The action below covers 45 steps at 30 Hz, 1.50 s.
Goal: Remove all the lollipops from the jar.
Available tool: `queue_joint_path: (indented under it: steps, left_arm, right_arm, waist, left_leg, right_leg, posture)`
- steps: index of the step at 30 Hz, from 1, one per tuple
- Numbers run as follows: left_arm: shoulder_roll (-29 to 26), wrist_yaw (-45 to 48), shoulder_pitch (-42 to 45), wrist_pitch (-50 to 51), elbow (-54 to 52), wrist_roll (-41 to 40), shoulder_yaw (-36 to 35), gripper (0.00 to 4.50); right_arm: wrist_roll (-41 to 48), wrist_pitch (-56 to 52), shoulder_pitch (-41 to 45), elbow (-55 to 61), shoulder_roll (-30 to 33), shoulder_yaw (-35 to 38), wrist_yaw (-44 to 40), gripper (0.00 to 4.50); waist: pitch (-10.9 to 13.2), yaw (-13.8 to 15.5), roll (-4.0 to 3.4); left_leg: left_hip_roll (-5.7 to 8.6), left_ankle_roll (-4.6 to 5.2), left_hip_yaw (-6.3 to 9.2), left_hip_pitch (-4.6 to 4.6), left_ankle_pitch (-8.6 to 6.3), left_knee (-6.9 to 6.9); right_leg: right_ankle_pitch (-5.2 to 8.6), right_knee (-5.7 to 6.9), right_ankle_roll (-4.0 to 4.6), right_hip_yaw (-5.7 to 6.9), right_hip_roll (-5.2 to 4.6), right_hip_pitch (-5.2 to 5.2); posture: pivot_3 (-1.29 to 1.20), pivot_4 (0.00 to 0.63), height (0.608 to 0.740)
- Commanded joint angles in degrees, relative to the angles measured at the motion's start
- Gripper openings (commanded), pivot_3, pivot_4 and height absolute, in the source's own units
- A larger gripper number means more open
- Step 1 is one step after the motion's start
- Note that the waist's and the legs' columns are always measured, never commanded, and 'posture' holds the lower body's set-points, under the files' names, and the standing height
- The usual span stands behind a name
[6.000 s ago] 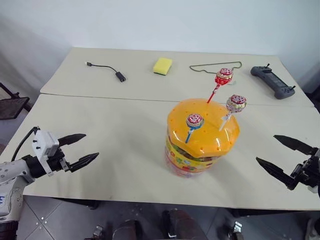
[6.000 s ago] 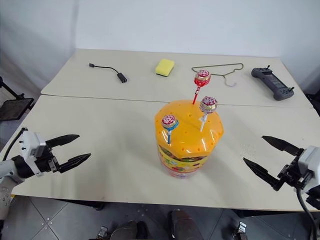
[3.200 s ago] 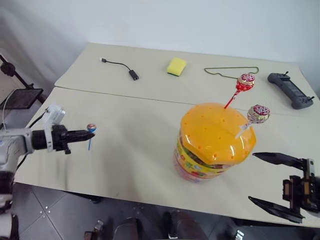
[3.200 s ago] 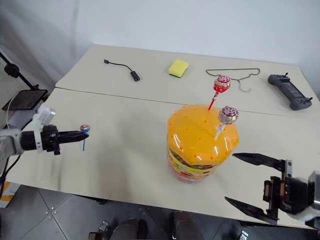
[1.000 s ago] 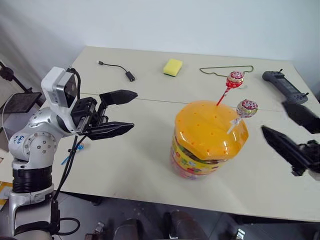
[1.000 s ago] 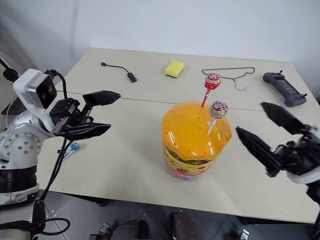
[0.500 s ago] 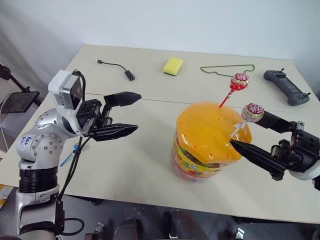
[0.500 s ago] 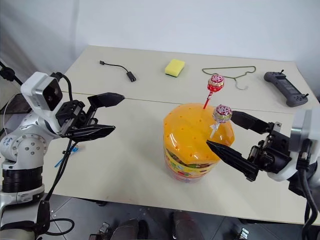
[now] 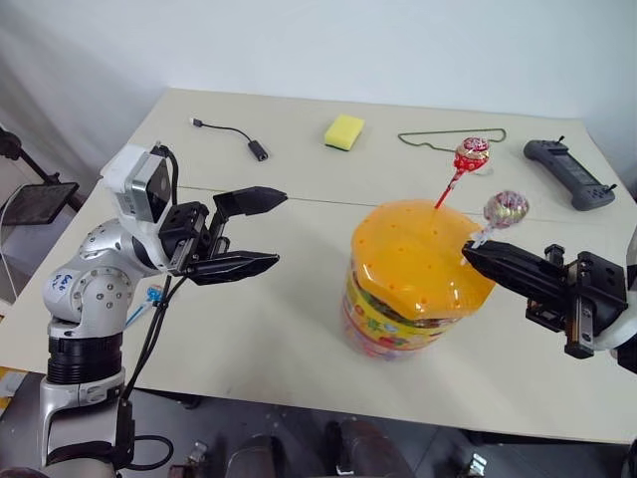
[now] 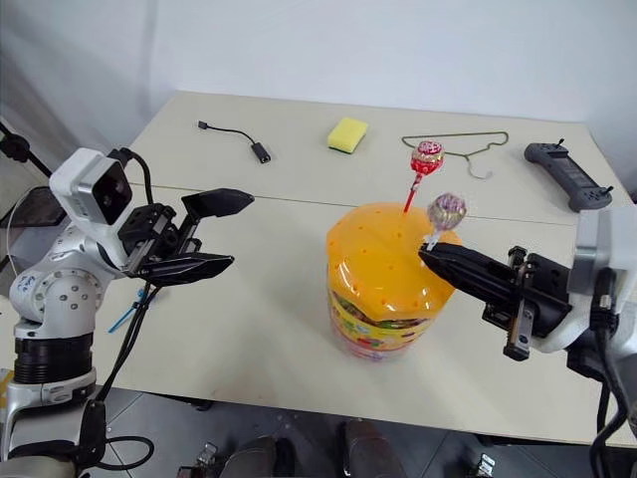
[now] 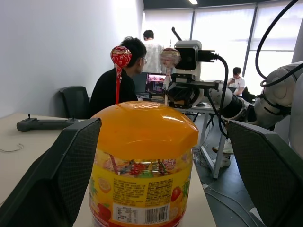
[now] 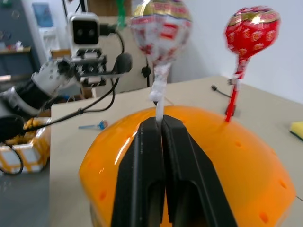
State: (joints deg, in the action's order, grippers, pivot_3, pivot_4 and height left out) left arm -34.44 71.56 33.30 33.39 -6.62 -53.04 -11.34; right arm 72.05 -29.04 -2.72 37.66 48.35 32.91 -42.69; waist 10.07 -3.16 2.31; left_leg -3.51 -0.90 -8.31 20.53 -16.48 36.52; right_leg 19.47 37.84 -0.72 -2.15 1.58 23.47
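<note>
The jar, a clear tub with a holed orange dome lid, stands on the near table. Two lollipops stick up from the lid: a red-wrapped one on a red stick, and a pale-wrapped one on a white stick. My right gripper reaches in from the right and is shut on that white stick just above the lid. A third lollipop with a blue stick lies on the table at the left edge. My left gripper hovers open to the left of the jar, apart from it.
On the far table lie a black cable, a yellow sponge, a wire hanger and a black controller. A seam runs between the two tables. People sit at desks beyond the jar in the left wrist view.
My right gripper has moved in toward the jar from the right and closed on the white stick of the pale lollipop. The left gripper has moved up and across and is open.
</note>
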Motion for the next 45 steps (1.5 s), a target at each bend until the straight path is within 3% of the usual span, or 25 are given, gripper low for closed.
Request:
queue_joint_path:
  steps: [1, 5, 11, 16, 19, 25, 32, 38, 41, 45]
  left_arm:
    - [0.16, 1.75, 1.44, -0.51, 0.18, -0.13, 0.6, 4.5]
    - [1.36, 2.62, 2.23, -1.13, 0.45, -0.13, 1.46, 4.5]
    - [2.12, 3.95, 2.94, -1.14, 0.88, 0.27, 2.15, 4.5]
    - [0.18, 6.35, 3.09, -0.82, -1.68, 0.46, 2.85, 4.5]
    - [-1.99, 8.1, 2.51, -0.96, -3.23, 1.18, 3.4, 4.5]
    - [-2.98, 8.8, 1.97, -1.71, -4.43, 2.27, 3.96, 4.5]
    - [-2.48, 7.2, 1.35, -3.23, -4.61, 3.55, 3.72, 4.5]
    - [-2.12, 6.85, 1.44, -3.65, -5.46, 3.78, 4.26, 4.5]
    - [-2.3, 6.76, 1.63, -2.99, -5.67, 3.13, 4.26, 4.5]
    - [-2.44, 6.89, 1.49, -2.7, -5.76, 2.99, 4.37, 4.5]
  right_arm:
    - [5.73, -0.09, 1.22, -1.39, 0.01, 5.23, 2.49, 0.03]
    - [17.11, -0.82, 3.35, -4.4, 1.29, 11.72, 9.19, 0.03]
    - [20.58, -3.91, -2.84, -6.22, 1.51, 21.84, 11.4, 0.03]
    - [3.38, -5.81, -17.4, -15.56, 2.4, 30.68, 6.94, 0.03]
    - [-8.83, -5.13, -22.52, -20.23, 3.87, 28.35, 7.28, 0.03]
    - [-31.37, -6.7, -23.31, -28.32, 9.43, 16.29, 15.7, 0.03]
    - [-41.78, -1.26, -22.51, -32.54, 9.66, 5.66, 6.38, 0.03]
    - [-44.97, -3.12, -19.71, -36.06, 9.04, 3.62, 4.59, 0.03]
    - [-45.21, -3.66, -19.76, -35.02, 8.23, 4.27, 3.04, 0.72]
    - [-45.67, -3.42, -20.24, -34.39, 7.21, 5.71, 1.58, 2.1]
  waist:
    - [0.0, 0.02, 0.0]
    - [0.0, 0.06, 0.0]
    - [0.0, 0.12, 0.0]
    - [-0.01, 0.36, 0.01]
    - [-0.01, 0.1, 0.0]
    - [0.0, -0.76, -0.02]
    - [0.02, -0.35, -0.07]
    - [0.02, -0.02, -0.08]
    - [0.02, -0.04, -0.08]
    - [0.02, -0.02, -0.09]
  left_leg:
    - [0.01, 0.01, 0.0, 0.0, 0.0, 0.01]
    - [0.0, 0.0, 0.0, 0.02, 0.0, 0.01]
    - [0.0, 0.0, 0.03, 0.09, 0.0, -0.04]
    - [0.03, 0.04, 0.05, 0.13, -0.03, -0.05]
    - [0.05, 0.07, 0.04, 0.13, -0.05, -0.08]
    - [0.07, -0.02, -0.11, -0.09, 0.04, -0.28]
    - [0.07, -0.13, -0.06, -0.14, 0.15, -0.44]
    - [0.12, -0.03, -0.1, -0.09, 0.06, -0.36]
    - [0.12, -0.06, -0.1, -0.1, 0.05, -0.38]
    - [0.11, -0.07, -0.1, -0.11, 0.05, -0.38]
  right_leg:
    - [0.0, 0.02, 0.0, 0.0, 0.0, 0.0]
    - [0.0, 0.02, 0.0, 0.0, 0.0, 0.01]
    - [0.01, -0.08, -0.01, 0.0, 0.01, 0.02]
    - [0.03, -0.21, -0.06, 0.0, 0.0, 0.0]
    - [0.04, -0.24, -0.07, -0.04, 0.0, 0.0]
    - [0.05, -0.12, -0.08, -0.21, 0.01, 0.01]
    - [0.04, -0.09, -0.07, -0.22, 0.09, 0.03]
    - [0.05, -0.12, -0.09, -0.27, 0.03, 0.03]
    - [0.05, -0.12, -0.09, -0.26, 0.03, 0.03]
    - [0.06, -0.12, -0.09, -0.26, 0.04, 0.03]
  posture:
    - [0.0, 0.15, 0.74]
    - [0.0, 0.15, 0.74]
    - [0.0, 0.15, 0.74]
    - [0.0, 0.15, 0.74]
    - [0.0, 0.15, 0.74]
    - [0.0, 0.15, 0.74]
    - [0.0, 0.15, 0.74]
    - [0.0, 0.15, 0.74]
    - [0.0, 0.15, 0.74]
    - [0.0, 0.15, 0.74]
